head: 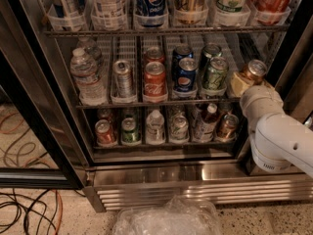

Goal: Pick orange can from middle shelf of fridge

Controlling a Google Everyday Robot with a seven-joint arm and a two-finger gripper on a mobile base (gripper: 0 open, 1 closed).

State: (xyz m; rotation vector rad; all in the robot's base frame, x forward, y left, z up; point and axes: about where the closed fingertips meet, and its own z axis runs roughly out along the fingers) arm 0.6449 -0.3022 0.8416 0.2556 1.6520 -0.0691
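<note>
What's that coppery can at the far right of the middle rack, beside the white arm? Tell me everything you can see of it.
The shiny copper-orange drink can has a silver top and pale markings on its metal body. It leans to the right at the right end of the grey wire middle shelf, just right of the green-and-silver can. The white arm's pale tool sits against its lower left side and hides its base.

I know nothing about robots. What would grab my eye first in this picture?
A bulky white robot arm at the lower right extends into the open stainless-steel display fridge. Its gripper is at the shiny copper-orange drink can, at the right end of the grey wire middle shelf. A red Coca-Cola can stands out mid-shelf too.
</note>
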